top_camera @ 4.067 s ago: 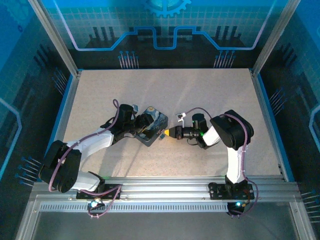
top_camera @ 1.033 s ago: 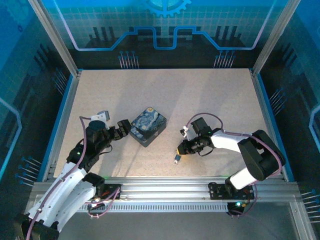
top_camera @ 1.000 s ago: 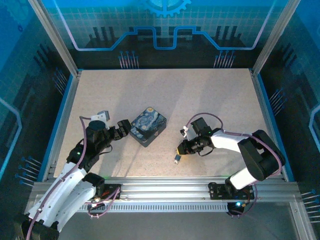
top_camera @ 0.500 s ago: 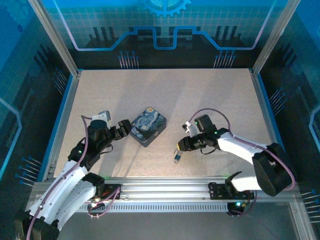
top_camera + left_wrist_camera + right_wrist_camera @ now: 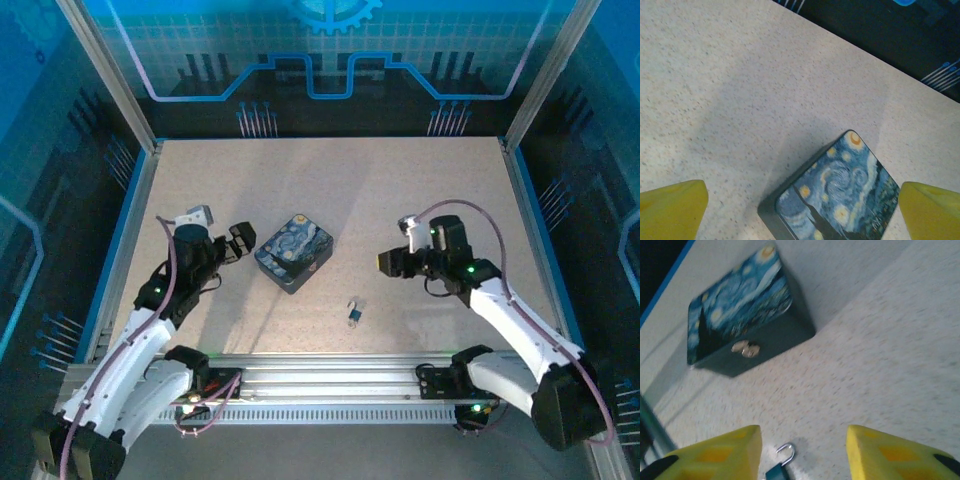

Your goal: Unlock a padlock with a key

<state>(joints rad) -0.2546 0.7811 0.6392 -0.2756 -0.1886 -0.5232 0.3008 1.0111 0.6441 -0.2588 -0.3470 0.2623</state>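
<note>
The padlock (image 5: 354,314) lies loose on the table near the front, a small blue body with a silver shackle. In the right wrist view the padlock (image 5: 781,466) sits at the bottom edge, one end of its shackle seemingly free. I cannot make out the key; it is hidden or too small. My right gripper (image 5: 386,263) hangs open, up and to the right of the padlock and apart from it, and its yellow fingers (image 5: 720,452) hold nothing. Left of the swirl-printed case (image 5: 294,252), my left gripper (image 5: 238,245) is wide open and empty.
The case (image 5: 742,332) shows a small metal clasp on its dark front wall. It also lies between my left fingers (image 5: 672,210) in the left wrist view, case (image 5: 840,200). A blue-edged frame (image 5: 135,215) bounds the table; the front rail (image 5: 330,365) runs below the padlock.
My right gripper has opened and drawn back up and to the right, leaving the padlock on the table. The left arm has pulled slightly left, away from the case.
</note>
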